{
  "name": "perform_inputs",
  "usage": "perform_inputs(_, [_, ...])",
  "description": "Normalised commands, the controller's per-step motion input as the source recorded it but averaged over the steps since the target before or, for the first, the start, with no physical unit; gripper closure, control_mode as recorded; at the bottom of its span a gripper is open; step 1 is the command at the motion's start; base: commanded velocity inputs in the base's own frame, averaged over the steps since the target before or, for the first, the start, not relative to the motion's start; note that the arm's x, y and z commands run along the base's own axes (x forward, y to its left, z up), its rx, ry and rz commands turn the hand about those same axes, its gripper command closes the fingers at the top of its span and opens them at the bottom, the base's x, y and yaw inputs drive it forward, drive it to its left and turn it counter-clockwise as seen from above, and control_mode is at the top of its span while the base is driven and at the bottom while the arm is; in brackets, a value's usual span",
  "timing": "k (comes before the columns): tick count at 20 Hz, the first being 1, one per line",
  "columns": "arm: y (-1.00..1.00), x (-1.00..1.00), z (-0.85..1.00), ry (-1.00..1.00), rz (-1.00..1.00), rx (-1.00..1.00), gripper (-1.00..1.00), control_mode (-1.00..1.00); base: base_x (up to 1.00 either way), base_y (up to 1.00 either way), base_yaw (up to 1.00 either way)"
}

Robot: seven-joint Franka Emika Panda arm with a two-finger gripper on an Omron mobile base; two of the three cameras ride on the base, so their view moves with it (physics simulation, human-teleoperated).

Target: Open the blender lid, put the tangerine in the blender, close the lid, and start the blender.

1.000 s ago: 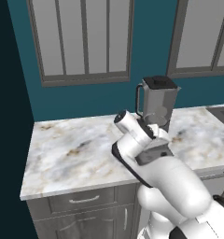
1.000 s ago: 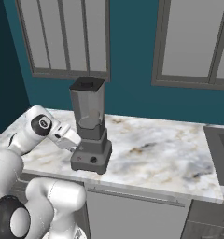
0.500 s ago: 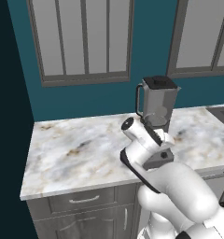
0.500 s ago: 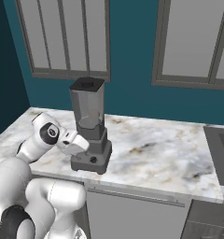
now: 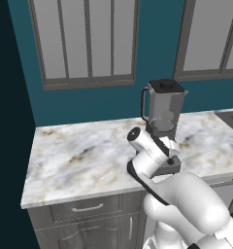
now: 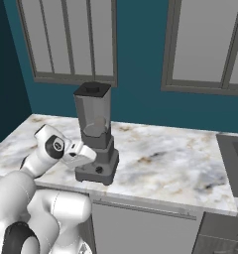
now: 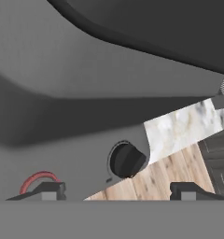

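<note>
1. Marble, white with grey and tan veins: the counter [image 5: 79,160] over grey drawers [image 5: 87,209], set against a teal wall with two grey-framed windows [image 5: 84,41].
2. Dark grey blender [image 6: 97,166]: stands near the counter's front edge, well in from both ends. Boxy base below, translucent grey pitcher [image 6: 94,116] upright on top, side handle [image 5: 144,103] seen from the left base view.
3. Black lid [image 6: 92,90]: sits flat on the pitcher's top, closed.
4. Pale round shape inside the pitcher [image 5: 168,116], low down, seen through the grey wall; I cannot tell its colour, so I cannot say it is the tangerine.
5. Small black knob [image 7: 127,160] on the front face of the base, with a red ring [image 7: 38,180] farther along the same face in the hand view. The knob also shows as a dark dot from the right base view [image 6: 97,170].
6. White arm: reaches up over the counter's front edge, its hand level with the blender base and just beside it.
7. Gripper [image 7: 116,190]: two dark fingertips [image 7: 49,190] set wide apart, open, nothing between them. The knob lies just beyond the gap, nearer its middle than either tip. Whether a tip touches the base I cannot tell.
8. Wood floor [image 7: 156,179] and dark cabinet fronts show past the counter's edge in the hand view.
</note>
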Motion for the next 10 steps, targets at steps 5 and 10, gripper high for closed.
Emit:
perform_inputs(5, [0.00,0.10,-0.19,0.00,0.07,0.00,-1.00,-1.00,0.00,0.00,0.00])
perform_inputs(10, [0.00,0.13,-0.37,0.00,0.06,0.00,-1.00,-1.00,0.00,0.00,0.00])
